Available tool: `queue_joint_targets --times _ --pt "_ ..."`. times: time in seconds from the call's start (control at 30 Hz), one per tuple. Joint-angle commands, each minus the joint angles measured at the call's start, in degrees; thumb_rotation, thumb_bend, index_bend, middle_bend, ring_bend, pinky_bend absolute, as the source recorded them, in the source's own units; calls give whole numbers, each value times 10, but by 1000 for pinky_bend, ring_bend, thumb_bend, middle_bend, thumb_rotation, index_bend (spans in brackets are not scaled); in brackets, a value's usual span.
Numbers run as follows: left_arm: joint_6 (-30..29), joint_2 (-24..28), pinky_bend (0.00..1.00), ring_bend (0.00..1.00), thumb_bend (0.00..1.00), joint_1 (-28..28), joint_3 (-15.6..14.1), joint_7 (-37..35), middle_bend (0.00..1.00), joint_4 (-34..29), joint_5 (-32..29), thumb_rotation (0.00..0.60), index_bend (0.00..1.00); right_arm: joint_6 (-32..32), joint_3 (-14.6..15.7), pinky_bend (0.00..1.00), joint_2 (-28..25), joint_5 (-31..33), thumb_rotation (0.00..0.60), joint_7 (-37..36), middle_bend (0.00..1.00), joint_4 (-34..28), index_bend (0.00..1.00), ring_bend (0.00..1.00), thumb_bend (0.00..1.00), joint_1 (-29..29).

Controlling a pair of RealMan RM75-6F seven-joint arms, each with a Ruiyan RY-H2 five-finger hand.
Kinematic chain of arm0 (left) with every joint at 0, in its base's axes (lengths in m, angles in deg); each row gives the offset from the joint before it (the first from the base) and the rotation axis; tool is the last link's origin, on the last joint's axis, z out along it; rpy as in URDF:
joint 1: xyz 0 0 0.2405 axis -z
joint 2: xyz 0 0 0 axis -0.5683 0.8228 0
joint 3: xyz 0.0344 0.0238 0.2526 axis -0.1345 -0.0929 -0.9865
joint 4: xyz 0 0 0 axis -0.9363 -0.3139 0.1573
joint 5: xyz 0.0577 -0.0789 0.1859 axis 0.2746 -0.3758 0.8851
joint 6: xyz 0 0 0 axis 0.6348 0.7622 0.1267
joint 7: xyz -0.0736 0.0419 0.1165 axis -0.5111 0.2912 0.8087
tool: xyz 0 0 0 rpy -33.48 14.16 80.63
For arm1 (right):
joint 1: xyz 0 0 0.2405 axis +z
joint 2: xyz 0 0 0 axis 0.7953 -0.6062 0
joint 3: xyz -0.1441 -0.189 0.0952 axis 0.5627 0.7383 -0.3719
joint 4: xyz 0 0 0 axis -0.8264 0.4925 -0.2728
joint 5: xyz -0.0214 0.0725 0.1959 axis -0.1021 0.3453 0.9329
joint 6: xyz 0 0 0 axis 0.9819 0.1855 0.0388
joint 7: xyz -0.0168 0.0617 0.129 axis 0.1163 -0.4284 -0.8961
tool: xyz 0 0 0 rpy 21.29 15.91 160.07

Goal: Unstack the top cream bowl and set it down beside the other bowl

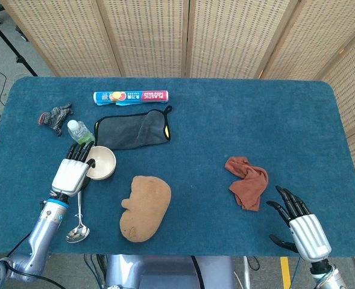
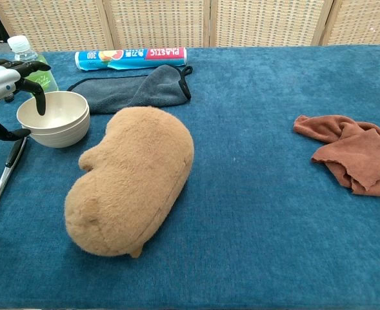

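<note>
Two cream bowls point(image 1: 103, 162) sit stacked on the blue table at the left. In the chest view the top bowl point(image 2: 60, 110) nests in the lower bowl point(image 2: 75, 134), whose rim shows just beneath. My left hand point(image 1: 73, 171) is at the stack's near-left rim. Its index finger hooks over the rim into the top bowl, and the thumb lies against the outer wall, not yet pinching the rim. The stack rests on the table. My right hand point(image 1: 301, 223) lies open at the near right, holding nothing.
A metal spoon point(image 1: 79, 226) lies by my left wrist. A tan plush toy point(image 1: 146, 208) lies right of the bowls. Behind them are a water bottle point(image 1: 79, 130), a grey cloth point(image 1: 132, 129) and a plastic-wrap roll point(image 1: 131, 96). A rust-red cloth point(image 1: 248, 180) lies at the right.
</note>
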Motion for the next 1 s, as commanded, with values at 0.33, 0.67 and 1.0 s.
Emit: queue_joint_targets --times 0.33,0.67,1.0 --pt "-3 -2 41 0 357 -1 -1 5 49 1 5 600 455 1 0 152 0 0 600 0 0 0 217 0 156 0" --pt "-4 -2 40 0 374 -1 -1 6 49 0 5 600 603 1 0 152 0 0 600 0 0 1 217 0 156 0" --pt "-5 -1 40 0 391 -1 2 12 60 -4 3 600 777 0 -1 152 0 1 600 -2 0 1 217 0 156 0"
